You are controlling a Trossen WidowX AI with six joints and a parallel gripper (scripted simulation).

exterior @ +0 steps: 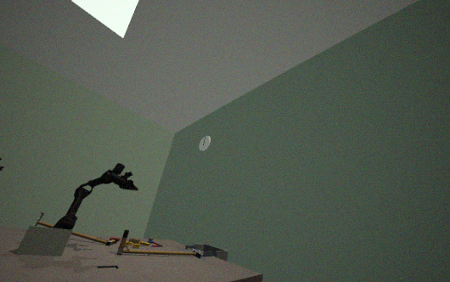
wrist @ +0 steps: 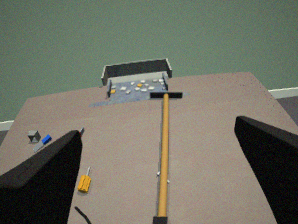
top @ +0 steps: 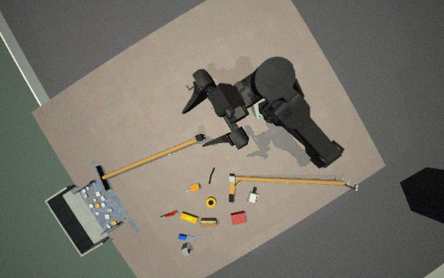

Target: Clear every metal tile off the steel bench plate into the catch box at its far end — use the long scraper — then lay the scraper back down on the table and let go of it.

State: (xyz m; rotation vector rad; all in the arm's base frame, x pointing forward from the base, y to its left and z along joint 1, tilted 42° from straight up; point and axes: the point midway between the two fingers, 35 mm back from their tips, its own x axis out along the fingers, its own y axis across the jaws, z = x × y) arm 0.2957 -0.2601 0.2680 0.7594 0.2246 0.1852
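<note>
The long scraper (top: 151,158) (exterior: 161,252) (wrist: 164,150) lies on the table, with a wooden handle, an upright grip (exterior: 123,243) at its near end and a wide black head (top: 101,177) (wrist: 166,95) by the edge of the steel plate (top: 116,206) (wrist: 127,99). Several white and orange metal tiles (top: 97,205) (wrist: 139,85) are spread on the plate. The catch box (top: 71,222) (exterior: 221,254) (wrist: 137,69) adjoins the plate's far end; no tiles are visible in it. My gripper (top: 193,129) (exterior: 137,188) (wrist: 160,131) is wide open and empty, high above the table near the scraper's grip end.
A second long tool (top: 289,181) (exterior: 89,237) with a hooked end lies to one side. Between it and the plate are a yellow-handled screwdriver (top: 194,187) (wrist: 84,184), a yellow ring (top: 210,203), a red block (top: 239,218), a yellow block (top: 189,217) and a grey block (top: 186,249) (wrist: 34,136).
</note>
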